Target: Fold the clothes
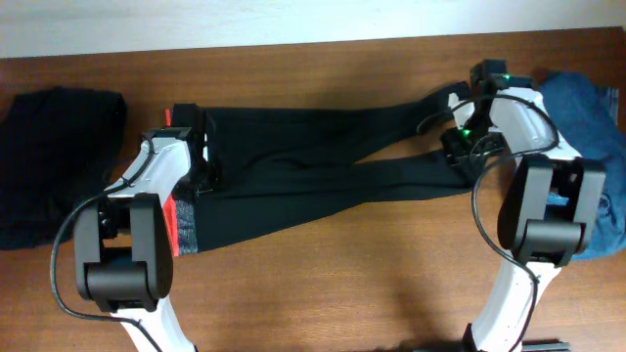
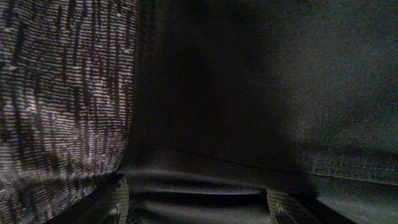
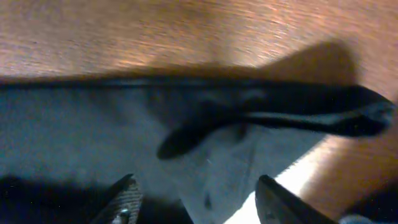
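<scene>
Wide-open left tool (image 2: 199, 210) sits close over black pants (image 1: 313, 171), grey waistband (image 2: 62, 99) at its left side. The right tool (image 3: 200, 200) is also spread wide, pant leg end (image 3: 298, 115) just ahead of its fingers (image 3: 124, 199). Pants lie flat on wooden table (image 1: 342, 293), legs parted between both tools.

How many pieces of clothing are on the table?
3: black trousers spread across the middle, a dark garment at the left edge, a blue garment at the right edge. More could be hidden beneath.
</scene>
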Action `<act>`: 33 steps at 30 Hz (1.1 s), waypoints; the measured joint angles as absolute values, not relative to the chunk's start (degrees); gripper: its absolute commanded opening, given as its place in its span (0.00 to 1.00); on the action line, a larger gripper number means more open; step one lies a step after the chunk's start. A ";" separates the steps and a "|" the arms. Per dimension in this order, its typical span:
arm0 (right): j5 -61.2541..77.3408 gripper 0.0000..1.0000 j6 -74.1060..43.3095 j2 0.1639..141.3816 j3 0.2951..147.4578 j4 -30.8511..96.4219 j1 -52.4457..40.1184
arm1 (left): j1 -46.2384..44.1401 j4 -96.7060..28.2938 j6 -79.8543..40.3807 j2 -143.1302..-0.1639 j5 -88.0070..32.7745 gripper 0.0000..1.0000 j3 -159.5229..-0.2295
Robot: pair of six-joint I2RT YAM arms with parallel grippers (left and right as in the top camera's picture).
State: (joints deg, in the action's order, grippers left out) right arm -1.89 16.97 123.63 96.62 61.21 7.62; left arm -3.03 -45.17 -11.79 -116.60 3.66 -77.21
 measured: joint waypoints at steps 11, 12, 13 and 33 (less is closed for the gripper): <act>-1.91 0.34 16.99 123.87 96.51 60.77 6.63 | -3.03 -45.17 -11.79 -116.60 3.68 0.72 -77.21; -1.91 0.34 17.02 123.87 96.47 60.73 6.63 | -3.03 -45.17 -11.79 -116.60 3.66 0.72 -77.21; -1.91 0.34 16.93 123.87 96.38 60.64 6.66 | -3.03 -45.17 -11.79 -116.60 3.66 0.72 -77.21; -9.28 0.04 12.19 123.94 96.23 61.30 7.09 | -3.03 -45.17 -11.79 -116.60 3.66 0.72 -77.21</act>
